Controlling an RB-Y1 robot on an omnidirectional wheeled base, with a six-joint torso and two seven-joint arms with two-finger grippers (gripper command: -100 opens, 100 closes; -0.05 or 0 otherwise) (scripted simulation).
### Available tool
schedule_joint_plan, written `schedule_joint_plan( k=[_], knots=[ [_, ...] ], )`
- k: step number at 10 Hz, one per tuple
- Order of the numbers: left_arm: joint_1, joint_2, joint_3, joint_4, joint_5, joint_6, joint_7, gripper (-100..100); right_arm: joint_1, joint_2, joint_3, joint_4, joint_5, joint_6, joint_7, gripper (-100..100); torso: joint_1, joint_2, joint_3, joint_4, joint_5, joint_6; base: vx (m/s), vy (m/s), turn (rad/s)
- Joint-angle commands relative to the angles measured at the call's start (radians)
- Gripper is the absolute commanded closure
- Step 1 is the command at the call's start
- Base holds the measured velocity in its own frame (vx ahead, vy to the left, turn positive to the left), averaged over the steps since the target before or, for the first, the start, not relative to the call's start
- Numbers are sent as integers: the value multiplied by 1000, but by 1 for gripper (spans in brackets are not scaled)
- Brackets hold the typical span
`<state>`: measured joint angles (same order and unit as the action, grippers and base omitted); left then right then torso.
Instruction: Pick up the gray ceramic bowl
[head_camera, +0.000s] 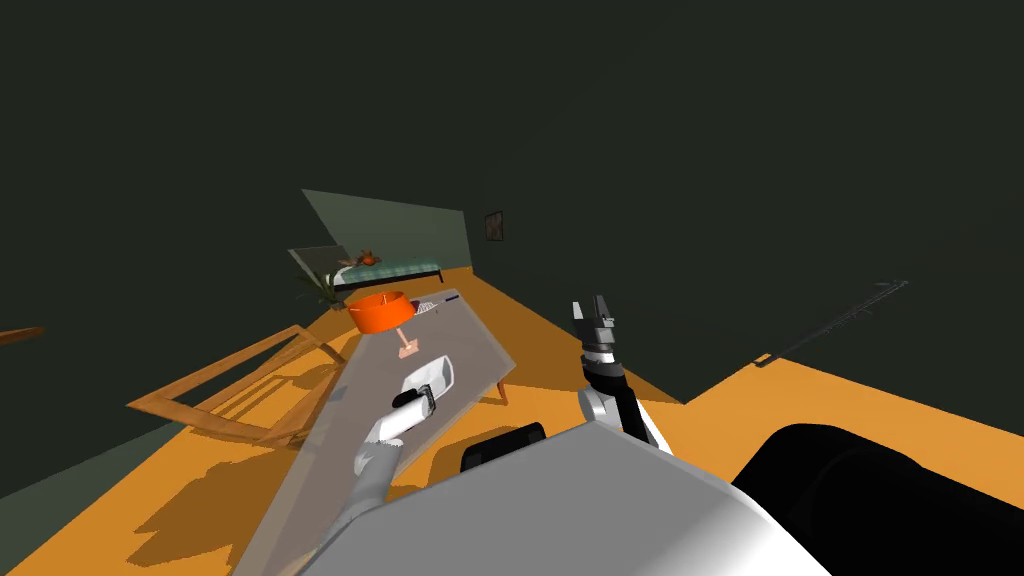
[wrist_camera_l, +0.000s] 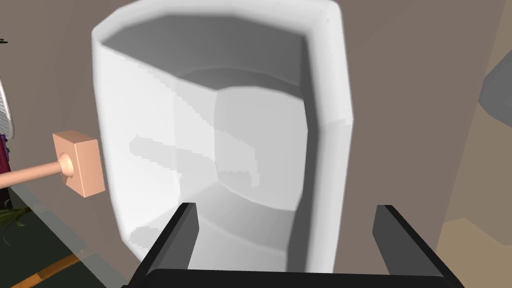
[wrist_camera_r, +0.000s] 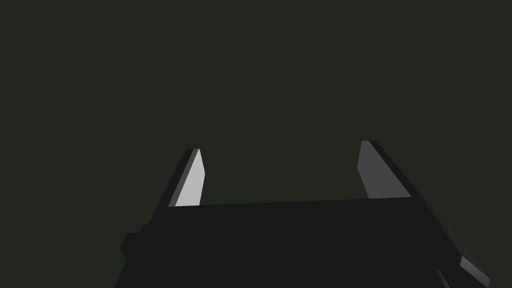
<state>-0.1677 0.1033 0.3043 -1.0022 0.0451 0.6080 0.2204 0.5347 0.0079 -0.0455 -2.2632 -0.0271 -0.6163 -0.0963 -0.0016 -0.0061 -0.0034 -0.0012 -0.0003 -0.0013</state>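
The bowl (head_camera: 432, 376) is drawn pale grey-white with angular walls and stands on the grey table (head_camera: 330, 440). In the left wrist view the bowl (wrist_camera_l: 220, 130) is very close in front of my left gripper (wrist_camera_l: 285, 207). That gripper is open and is not yet over the bowl's wall, both fingers still outside it. In the head view my left gripper (head_camera: 418, 399) sits at the bowl's near end. My right gripper (head_camera: 592, 312) is raised off to the right, away from the table, and its fingers (wrist_camera_r: 192, 180) stand open on nothing.
An orange lamp shade (head_camera: 381, 311) stands just beyond the bowl, and its pinkish block foot (wrist_camera_l: 80, 162) lies close beside the bowl. A wooden chair frame (head_camera: 240, 385) lies left of the table. A bed (head_camera: 395, 270) is against the far wall.
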Motion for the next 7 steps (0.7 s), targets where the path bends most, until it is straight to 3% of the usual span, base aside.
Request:
schedule_joint_plan(
  k=[1,2,4,5,6,7],
  knots=[
    [-14,-3,-9,45,14,-11,-33,-100,0,0,0,0,0,0,0,0,0,0,0,0,0,0,56,-20,232],
    [-56,-14,-20,78,20,-36,-68,-100,0,0,0,0,0,0,0,0,1,1,0,0,0,0,47,-9,395],
    [-56,-14,-20,107,20,-36,-68,-100,0,0,0,0,0,0,0,0,1,2,1,0,0,1,29,-11,77],
    [-98,-24,-32,139,26,-62,-102,-100,0,0,0,0,0,0,0,0,2,4,2,1,0,1,27,2,326],
    [-99,-24,-32,169,26,-62,-102,-100,0,0,0,0,0,0,0,0,2,3,2,1,0,0,32,-14,228],
    [-142,-34,-44,206,32,-88,-137,-100,0,0,0,0,0,0,0,0,2,3,2,1,0,1,47,-17,419]
  ],
)
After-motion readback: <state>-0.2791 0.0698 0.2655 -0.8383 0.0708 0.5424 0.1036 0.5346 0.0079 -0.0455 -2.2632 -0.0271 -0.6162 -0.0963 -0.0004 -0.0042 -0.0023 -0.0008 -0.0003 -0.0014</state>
